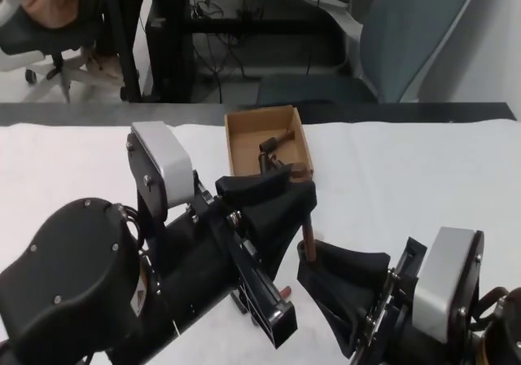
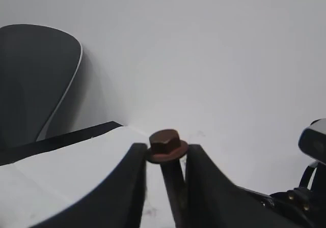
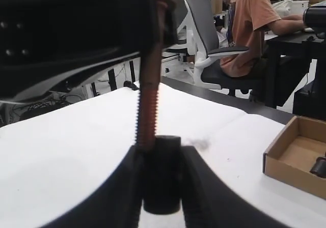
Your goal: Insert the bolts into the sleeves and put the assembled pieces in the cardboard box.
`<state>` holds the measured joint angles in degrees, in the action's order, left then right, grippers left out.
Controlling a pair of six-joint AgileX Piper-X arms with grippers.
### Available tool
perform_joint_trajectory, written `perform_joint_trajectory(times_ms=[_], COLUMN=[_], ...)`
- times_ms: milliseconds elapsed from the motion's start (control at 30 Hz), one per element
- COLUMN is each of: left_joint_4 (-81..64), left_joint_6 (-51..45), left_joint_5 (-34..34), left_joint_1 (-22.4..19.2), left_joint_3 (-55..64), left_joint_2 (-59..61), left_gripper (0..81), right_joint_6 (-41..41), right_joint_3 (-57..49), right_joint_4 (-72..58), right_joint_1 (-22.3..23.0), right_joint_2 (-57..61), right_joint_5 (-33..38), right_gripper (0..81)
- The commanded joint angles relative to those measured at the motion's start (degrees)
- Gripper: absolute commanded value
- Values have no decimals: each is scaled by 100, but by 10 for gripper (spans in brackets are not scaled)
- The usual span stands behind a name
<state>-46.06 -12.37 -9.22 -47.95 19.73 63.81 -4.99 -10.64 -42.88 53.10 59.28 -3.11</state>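
Observation:
My left gripper [image 1: 295, 178] is shut on a rusty bolt [image 1: 308, 218], gripped just under its hex head [image 2: 164, 143], above the white bench in front of the cardboard box [image 1: 244, 149]. The threaded shaft [image 3: 147, 111] hangs down, and its lower end meets the top of a black sleeve [image 3: 162, 173]. My right gripper [image 3: 162, 163] is shut on that sleeve, directly below the left gripper [image 3: 76, 34]. In the high view the right gripper [image 1: 319, 259] sits at the bolt's lower end. A dark assembled piece [image 1: 277, 143] lies inside the box.
The open cardboard box [image 3: 285, 159] stands at the bench's far middle, with its dark piece [image 3: 320, 166] at one side. White cloth [image 1: 407, 178] covers the bench. Office chairs [image 1: 391, 31] and desks stand beyond the far edge.

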Motion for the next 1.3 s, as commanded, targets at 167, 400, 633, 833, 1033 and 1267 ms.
perform_joint_trajectory(times_ms=[167, 400, 633, 833, 1033, 1267], left_joint_4=[-274, -274, -262, 53, 345, 415], left_joint_6=[39, -749, -987, -970, -693, -534], left_joint_5=[247, -138, -162, -152, -152, -125], left_joint_1=[445, 588, 263, 139, 139, 154], left_joint_3=[17, 5, 5, 5, 5, 5], left_joint_2=[-8, -8, -8, -8, -8, -8], left_gripper=[18, 18, 18, 18, 18, 18], right_joint_6=[5, 28, 168, 205, 205, 203], right_joint_3=[-25, -25, -25, -25, -25, -25], right_joint_4=[-134, -124, -25, -25, -25, -37], right_joint_1=[15, 15, 2, 2, 2, 2], right_joint_2=[-26, -26, -26, -26, -26, -26], right_joint_5=[145, 113, 41, 41, 41, 41], right_gripper=[6, 6, 6, 6, 6, 6])
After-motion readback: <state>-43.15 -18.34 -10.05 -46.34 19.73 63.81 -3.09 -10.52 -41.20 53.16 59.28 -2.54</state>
